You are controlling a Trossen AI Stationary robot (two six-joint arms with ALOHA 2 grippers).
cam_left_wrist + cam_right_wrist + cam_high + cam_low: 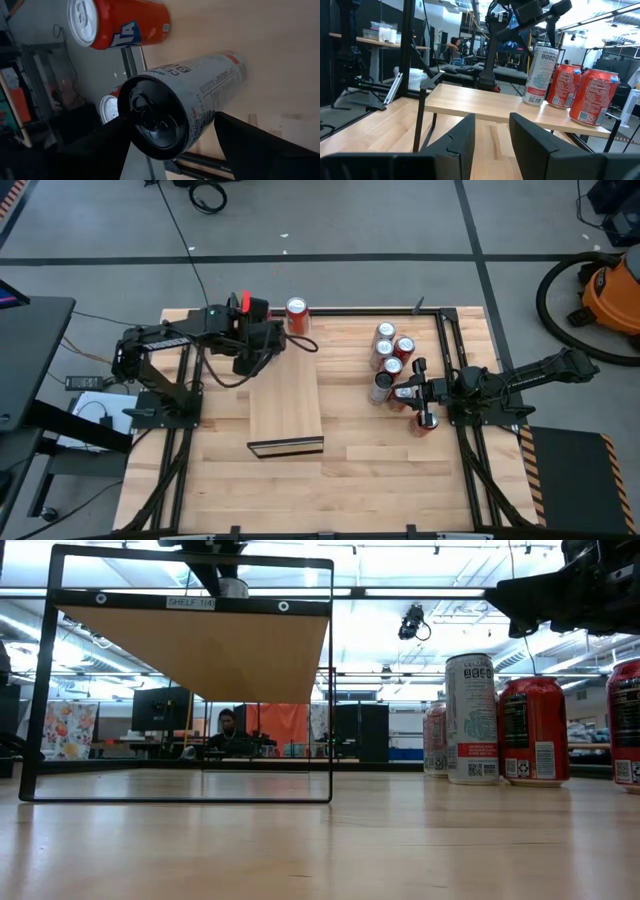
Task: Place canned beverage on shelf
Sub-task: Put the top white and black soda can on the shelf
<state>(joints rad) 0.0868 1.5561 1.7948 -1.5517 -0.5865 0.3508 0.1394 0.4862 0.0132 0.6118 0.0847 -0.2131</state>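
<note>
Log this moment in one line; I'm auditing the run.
left pincer: part open around white can, at shelf far end | right pincer: open, empty, beside can cluster

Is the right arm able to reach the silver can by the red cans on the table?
Probably yes. The right gripper hangs above that group, fingers open and empty, and the silver can has its top uncovered. A red can close beside it might crowd the grip.
</note>
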